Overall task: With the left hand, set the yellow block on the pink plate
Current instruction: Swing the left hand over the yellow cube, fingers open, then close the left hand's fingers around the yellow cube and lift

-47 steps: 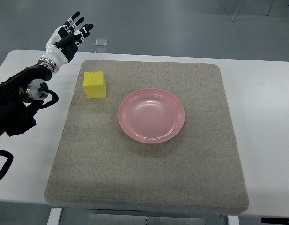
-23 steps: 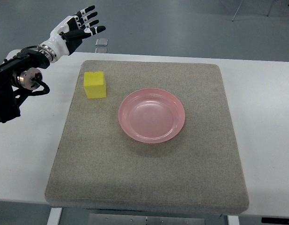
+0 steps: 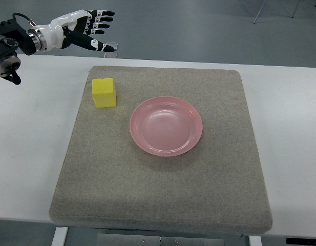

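yellow block (image 3: 104, 93) below-right of left hand (image 3: 86, 29)

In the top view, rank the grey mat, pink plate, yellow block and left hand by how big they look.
1. grey mat, by far the largest.
2. pink plate.
3. left hand, raised nearer the camera.
4. yellow block.

Yellow block (image 3: 104, 93), pink plate (image 3: 166, 126), grey mat (image 3: 163, 195) (speckled), white table (image 3: 29, 154).
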Controlling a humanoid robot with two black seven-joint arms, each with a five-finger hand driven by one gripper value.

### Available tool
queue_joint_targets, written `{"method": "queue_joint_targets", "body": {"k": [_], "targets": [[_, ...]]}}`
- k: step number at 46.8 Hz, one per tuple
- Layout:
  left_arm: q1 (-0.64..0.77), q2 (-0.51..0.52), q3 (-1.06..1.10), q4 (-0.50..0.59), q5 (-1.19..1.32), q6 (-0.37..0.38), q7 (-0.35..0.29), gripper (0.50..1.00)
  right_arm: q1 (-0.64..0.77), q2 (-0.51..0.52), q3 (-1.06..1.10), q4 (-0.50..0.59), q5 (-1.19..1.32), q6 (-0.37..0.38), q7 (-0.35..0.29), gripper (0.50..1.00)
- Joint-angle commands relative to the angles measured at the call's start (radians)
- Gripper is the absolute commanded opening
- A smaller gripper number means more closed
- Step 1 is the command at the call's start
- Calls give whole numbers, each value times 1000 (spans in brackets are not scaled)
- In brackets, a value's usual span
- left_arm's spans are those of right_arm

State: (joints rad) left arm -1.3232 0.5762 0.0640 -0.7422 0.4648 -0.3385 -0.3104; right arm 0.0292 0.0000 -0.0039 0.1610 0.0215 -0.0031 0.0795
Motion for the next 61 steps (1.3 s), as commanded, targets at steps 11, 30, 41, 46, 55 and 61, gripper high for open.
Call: {"method": "queue_joint_targets", "body": {"k": [11, 30, 41, 46, 55, 61], "targets": [[-5, 10, 54, -32, 339, 9, -1, 984, 0, 0, 1, 0, 0, 0, 0, 924], [5, -18, 57, -32, 586, 30, -4, 977, 0, 0, 1, 0, 0, 0, 0, 924], [18, -39, 57, -34, 669, 26, -7, 973, 0, 0, -1, 0, 0, 0, 0, 924], [36, -53, 54, -31, 706, 29, -7, 973, 0, 0, -1, -1, 0, 0, -1, 924], [38, -58, 43, -28, 689, 49, -7, 986, 0, 0, 1, -1, 0, 0, 0, 924], [38, -59, 45, -29, 692, 61, -10, 984, 0, 0, 1, 0, 0, 0, -1, 924]]}}
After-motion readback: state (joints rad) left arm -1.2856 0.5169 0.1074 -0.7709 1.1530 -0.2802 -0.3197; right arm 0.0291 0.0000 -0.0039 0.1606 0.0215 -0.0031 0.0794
